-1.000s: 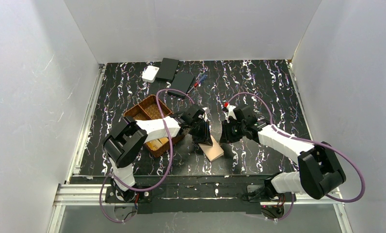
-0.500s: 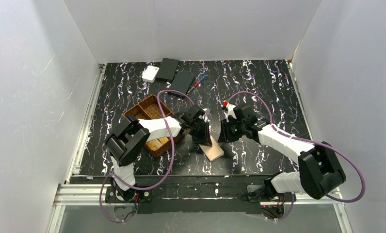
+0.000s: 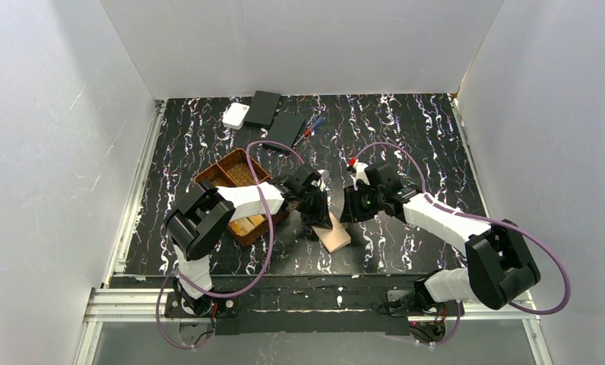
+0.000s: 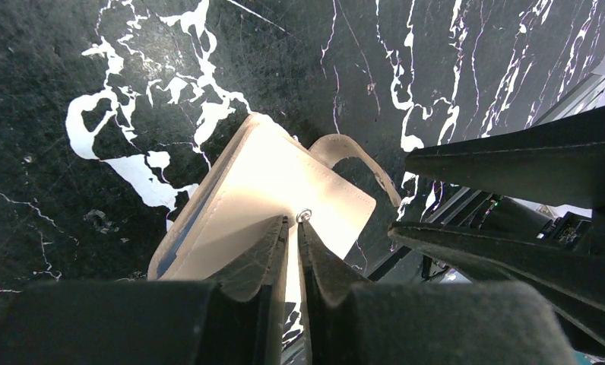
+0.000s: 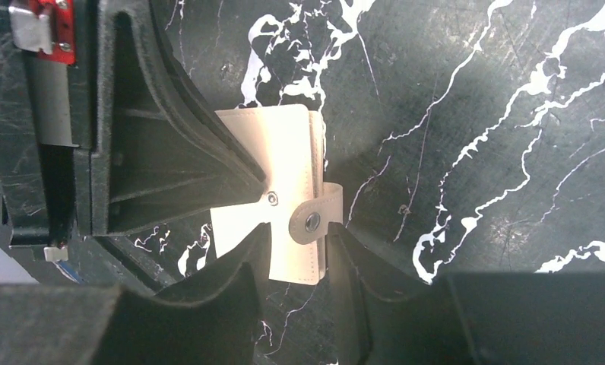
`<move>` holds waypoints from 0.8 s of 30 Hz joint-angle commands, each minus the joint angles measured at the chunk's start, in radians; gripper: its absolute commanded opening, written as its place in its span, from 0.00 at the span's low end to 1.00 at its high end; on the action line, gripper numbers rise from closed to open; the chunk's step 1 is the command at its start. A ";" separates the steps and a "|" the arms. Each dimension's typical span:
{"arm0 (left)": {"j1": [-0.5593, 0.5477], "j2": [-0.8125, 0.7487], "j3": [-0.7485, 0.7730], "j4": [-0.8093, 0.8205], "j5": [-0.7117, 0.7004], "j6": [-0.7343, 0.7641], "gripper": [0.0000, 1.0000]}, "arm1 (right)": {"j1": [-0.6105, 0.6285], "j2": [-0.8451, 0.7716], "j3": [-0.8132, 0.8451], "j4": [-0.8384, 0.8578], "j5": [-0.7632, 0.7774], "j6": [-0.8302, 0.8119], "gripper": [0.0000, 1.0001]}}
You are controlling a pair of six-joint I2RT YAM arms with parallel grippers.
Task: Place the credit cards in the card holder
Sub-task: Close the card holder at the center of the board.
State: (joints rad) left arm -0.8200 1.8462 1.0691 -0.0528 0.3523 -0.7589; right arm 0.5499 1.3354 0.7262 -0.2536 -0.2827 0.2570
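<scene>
The tan card holder (image 3: 336,236) lies closed on the black marbled table, its clasp tab (image 5: 315,220) curling loose off one edge. My left gripper (image 4: 294,222) is shut, its tips resting on the holder's cover (image 4: 239,190) beside the snap stud. A bluish edge (image 4: 179,237) shows between the covers. My right gripper (image 5: 299,232) is open, one finger on each side of the tab end of the holder. In the top view the left gripper (image 3: 324,220) and right gripper (image 3: 346,207) meet over the holder. Orange-gold credit cards (image 3: 247,225) lie in the woven tray, partly hidden by the left arm.
The brown woven divided tray (image 3: 222,173) sits left of the holder under the left forearm. At the back left stand a white square box (image 3: 235,115), two flat black boxes (image 3: 264,108) (image 3: 286,128) and some pens (image 3: 312,125).
My right gripper has opened wider and edged left toward the holder. The left gripper and the holder have stayed put.
</scene>
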 commanded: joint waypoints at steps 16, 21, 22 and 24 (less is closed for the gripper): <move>0.004 0.005 0.002 0.002 0.006 0.009 0.08 | -0.004 0.026 0.028 0.046 0.010 0.004 0.25; 0.004 0.005 0.002 0.002 0.007 0.009 0.08 | -0.003 0.025 0.031 0.036 0.020 0.001 0.21; 0.003 0.004 0.002 0.002 0.007 0.009 0.08 | -0.004 0.025 0.033 0.034 0.020 0.001 0.21; 0.003 0.004 0.002 0.002 0.006 0.010 0.08 | -0.004 0.025 0.036 0.030 0.022 -0.002 0.24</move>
State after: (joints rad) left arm -0.8200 1.8465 1.0691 -0.0520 0.3553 -0.7590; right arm 0.5499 1.3567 0.7277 -0.2302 -0.2723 0.2618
